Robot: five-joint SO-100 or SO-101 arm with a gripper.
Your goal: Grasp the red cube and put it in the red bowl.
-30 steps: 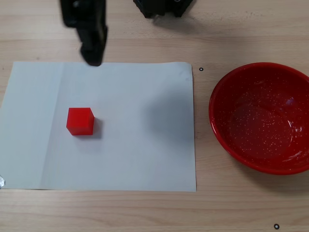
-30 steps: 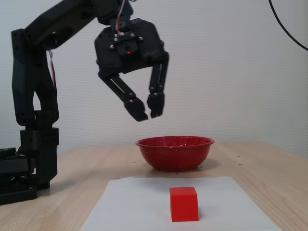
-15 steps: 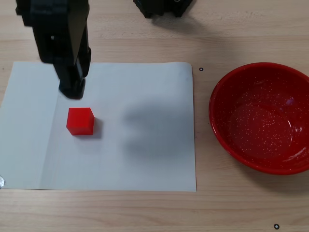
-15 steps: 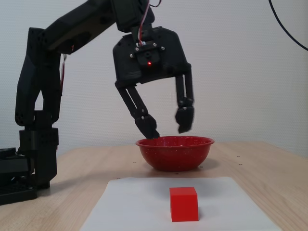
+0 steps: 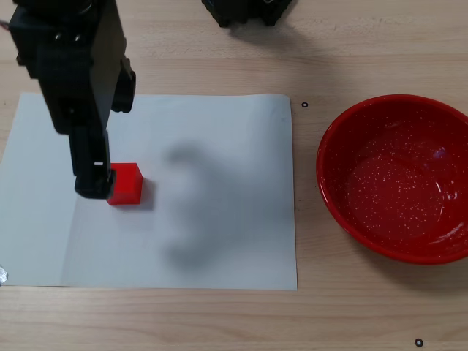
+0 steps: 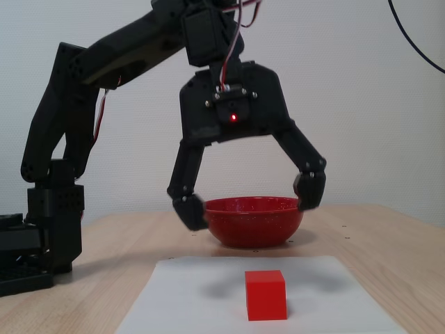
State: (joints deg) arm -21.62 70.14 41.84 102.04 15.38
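Note:
The red cube [image 5: 126,183] sits on a white sheet of paper [image 5: 219,234], toward its left in a fixed view. It also shows at the front of the sheet in the low fixed view [image 6: 265,294]. The red bowl [image 5: 398,179] stands on the wooden table right of the sheet, with nothing in it; in the low fixed view it lies behind the gripper [image 6: 254,226]. My gripper [image 6: 249,202] hangs well above the table with its jaws spread wide and nothing between them. Seen from above, one fingertip [image 5: 95,183] overlaps the cube's left edge, and the other shows beside the arm.
The arm's base [image 6: 49,236] stands at the table's left in the low fixed view, and at the top edge seen from above [image 5: 245,11]. Small black marks [image 5: 305,104] dot the wood. A blurred shadow of the gripper lies on the sheet.

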